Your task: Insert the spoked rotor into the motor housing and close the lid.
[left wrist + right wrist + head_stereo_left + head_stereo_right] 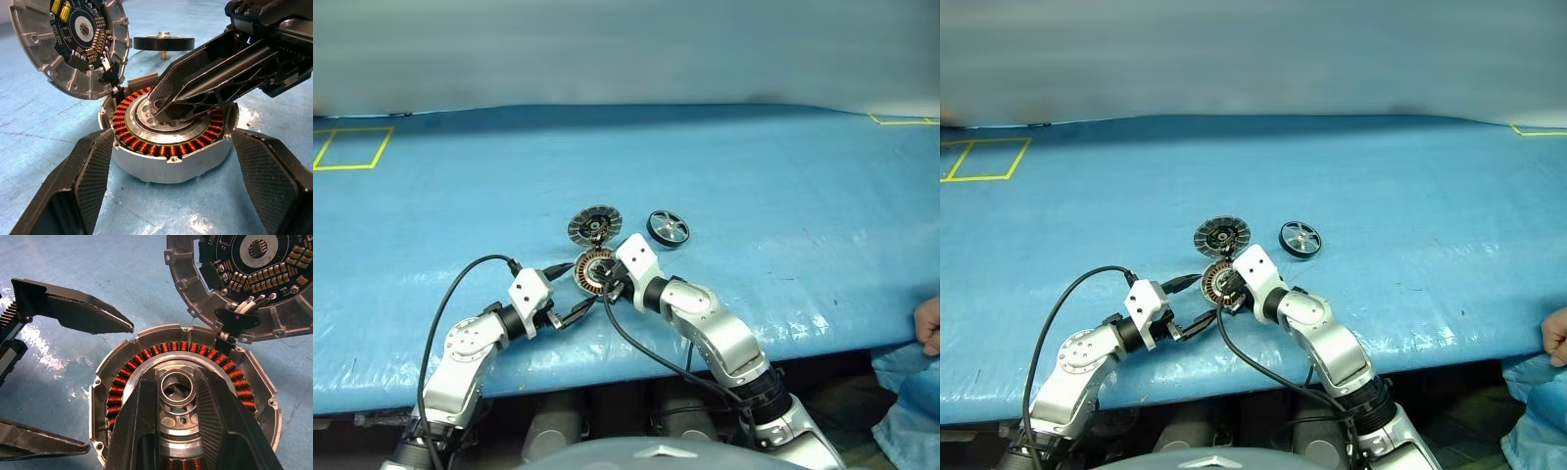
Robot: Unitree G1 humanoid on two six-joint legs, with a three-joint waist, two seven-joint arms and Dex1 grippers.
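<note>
We see the motor housing (594, 271) at centre frame in the head views, on the blue table cover (754, 176), with the lid (595, 226) swung open just above it and still joined at its edge. The spoked rotor (668, 228) lies to the right of the lid, apart from both, on the cover.

The left gripper (171, 161) is spread wide, released, one finger on each side of the housing; the left wrist view shows gaps between both pads and the casing wall, which the head views cannot resolve. That view also shows the right gripper (164, 105) coming in from upper right, its tips down at the housing's silver centre.

The right wrist view adds the top-down look: the right gripper's two fingers (139, 431) sit narrow on either side of the central hub, over the inner silver plate and inside the copper winding ring. They most likely pinch the hub. The lid's circuit-board face fills that frame's upper right. A person's hand (928, 325) shows at the right edge of the head view.
</note>
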